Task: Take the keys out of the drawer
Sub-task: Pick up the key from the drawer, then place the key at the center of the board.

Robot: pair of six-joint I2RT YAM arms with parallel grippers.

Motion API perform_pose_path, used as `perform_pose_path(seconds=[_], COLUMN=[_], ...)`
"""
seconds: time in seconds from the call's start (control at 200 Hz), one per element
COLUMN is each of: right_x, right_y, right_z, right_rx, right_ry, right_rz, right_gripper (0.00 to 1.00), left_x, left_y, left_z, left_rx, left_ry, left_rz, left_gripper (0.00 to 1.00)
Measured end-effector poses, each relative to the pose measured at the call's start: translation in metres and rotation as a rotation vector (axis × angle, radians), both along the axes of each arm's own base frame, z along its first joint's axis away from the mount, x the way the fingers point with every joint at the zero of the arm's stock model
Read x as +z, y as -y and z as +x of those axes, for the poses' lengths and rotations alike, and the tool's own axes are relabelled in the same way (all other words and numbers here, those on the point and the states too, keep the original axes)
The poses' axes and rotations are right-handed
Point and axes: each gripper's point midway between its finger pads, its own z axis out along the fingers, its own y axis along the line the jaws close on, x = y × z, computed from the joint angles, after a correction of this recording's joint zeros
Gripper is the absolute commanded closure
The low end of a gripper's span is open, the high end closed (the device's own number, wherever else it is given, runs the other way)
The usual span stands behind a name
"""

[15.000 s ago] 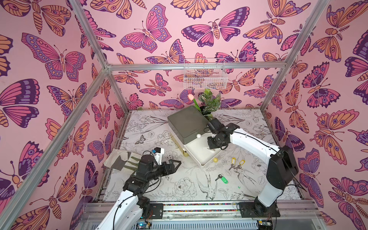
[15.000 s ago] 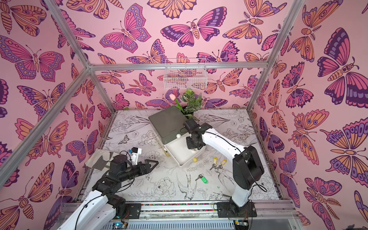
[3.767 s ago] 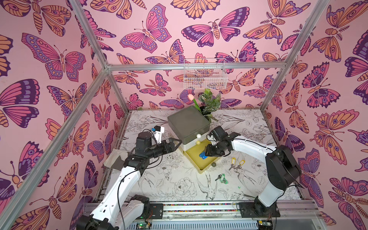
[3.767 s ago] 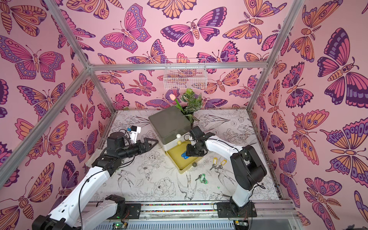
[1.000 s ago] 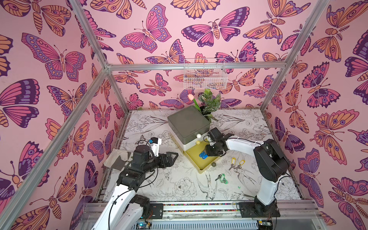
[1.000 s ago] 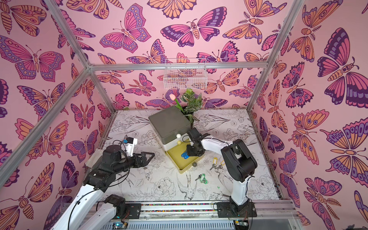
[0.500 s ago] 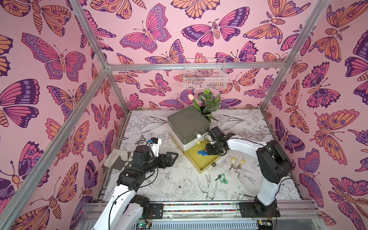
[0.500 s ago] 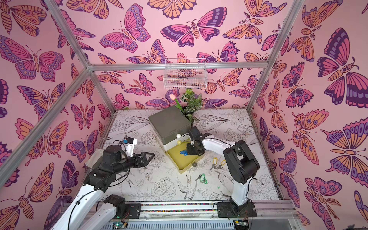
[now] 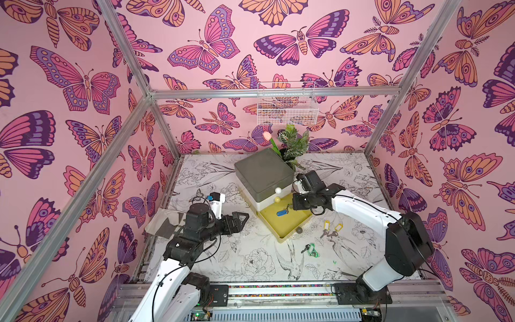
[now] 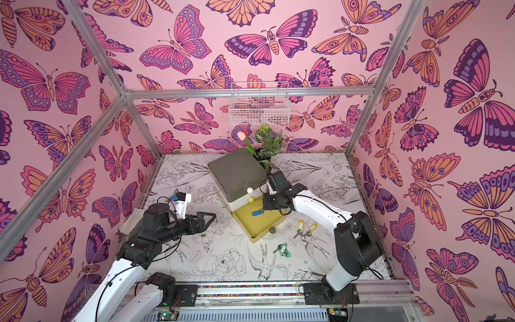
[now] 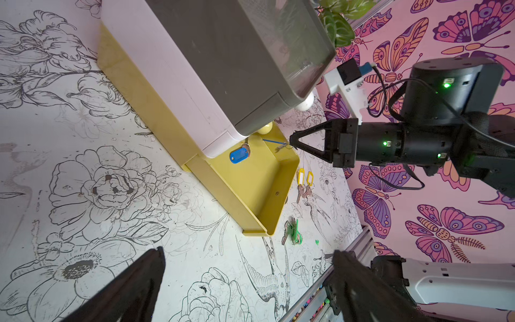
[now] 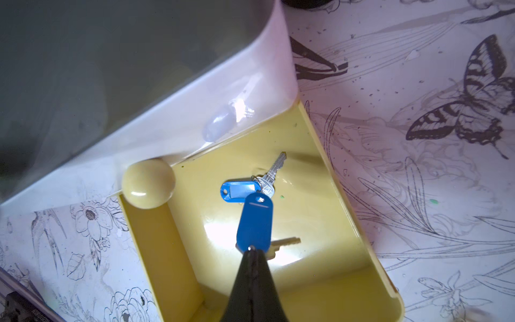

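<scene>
The yellow drawer (image 9: pixel 289 226) (image 12: pixel 328 223) stands pulled out of the grey-topped drawer unit (image 9: pixel 263 170). My right gripper (image 12: pixel 252 252) (image 9: pixel 292 205) is shut on the ring end of a blue-tagged bunch of keys (image 12: pixel 254 223), hanging well above the drawer floor. A second blue-tagged bunch of keys (image 12: pixel 239 190) (image 11: pixel 238 155) lies in the drawer near the unit. Yellow-tagged keys (image 9: pixel 331 227) and green-tagged keys (image 9: pixel 312 249) lie on the table right of the drawer. My left gripper (image 9: pixel 242 220) (image 11: pixel 249 255) hovers open left of the drawer, holding nothing.
A potted plant with a pink tulip (image 9: pixel 292 142) stands behind the unit, under a white wire basket (image 9: pixel 287 107) on the back wall. A grey cloth (image 9: pixel 167 225) lies at the table's left edge. The drawer's grey knob (image 9: pixel 298 230) sticks out at its front.
My right gripper's jaws have stayed shut and come down slightly; the right elbow swung outward. The left arm has moved up a little.
</scene>
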Motion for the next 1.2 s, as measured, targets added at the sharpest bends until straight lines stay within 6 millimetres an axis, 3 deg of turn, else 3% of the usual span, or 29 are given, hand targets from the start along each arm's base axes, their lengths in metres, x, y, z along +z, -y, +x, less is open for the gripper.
perform_pose_path(seconds=[0.275, 0.431, 0.611, 0.801, 0.936, 1.202], right_x=[0.059, 0.075, 0.073, 0.069, 0.061, 0.027], right_y=[0.023, 0.044, 0.062, 0.065, 0.049, 0.009], right_z=[-0.018, -0.032, -0.054, -0.082, -0.112, -0.168], right_rx=[-0.028, -0.059, -0.078, -0.058, 0.015, 0.167], right_ry=[0.101, 0.135, 0.106, 0.07, 0.03, -0.056], right_rz=[0.032, 0.013, -0.003, 0.021, 0.041, 0.024], right_gripper=[0.95, 0.95, 0.95, 0.95, 0.95, 0.95], left_x=[0.007, 0.014, 0.023, 0.027, 0.03, 0.03], left_y=[0.003, 0.006, 0.01, 0.013, 0.013, 0.012], left_z=[0.001, 0.004, 0.004, 0.0, -0.007, -0.017], left_rx=[0.003, -0.003, -0.019, -0.043, -0.053, -0.052], left_ry=[-0.005, 0.002, 0.022, 0.026, 0.041, 0.047], left_rz=[-0.041, -0.066, -0.088, -0.109, -0.129, -0.155], left_gripper=[0.01, 0.01, 0.01, 0.01, 0.01, 0.01])
